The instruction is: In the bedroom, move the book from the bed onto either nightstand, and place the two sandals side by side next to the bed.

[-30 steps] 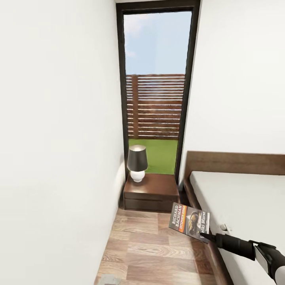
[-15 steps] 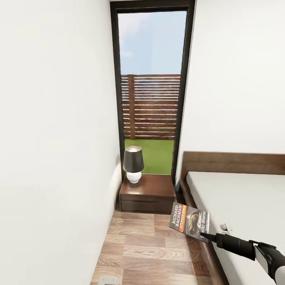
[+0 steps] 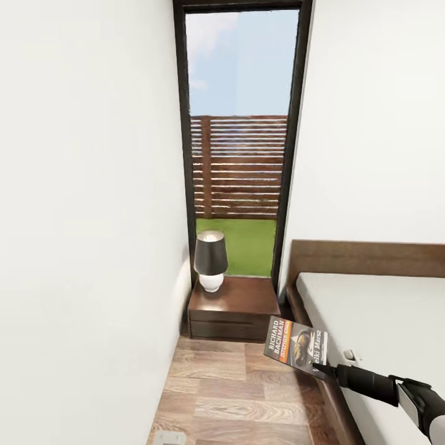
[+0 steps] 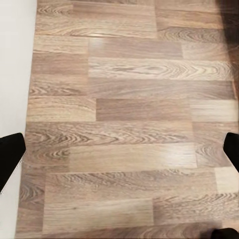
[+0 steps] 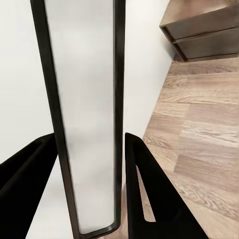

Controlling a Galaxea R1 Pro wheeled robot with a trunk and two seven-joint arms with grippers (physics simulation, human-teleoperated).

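My right gripper [image 3: 321, 369] is shut on the lower corner of the book [image 3: 296, 350], a dark paperback with an orange band, held upright in the air over the floor beside the bed [image 3: 377, 321]. In the right wrist view the book [image 5: 84, 99] stands edge-on between the two black fingers [image 5: 154, 194] of the right gripper [image 5: 89, 139]. The nightstand [image 3: 233, 307] stands ahead against the window, with the nightstand [image 5: 204, 30] also in the right wrist view. My left gripper [image 4: 122, 144] hangs open over bare floor. The sandals are out of view.
A lamp [image 3: 211, 259] with a dark shade stands on the left part of the nightstand top. A white wall [image 3: 86, 247] closes the left side, leaving a narrow strip of wooden floor [image 3: 241, 395] between it and the bed frame. A tall window [image 3: 238, 142] is ahead.
The whole picture has shifted a little closer, so the camera moved. The book stays held in the right gripper at the same spot in view.
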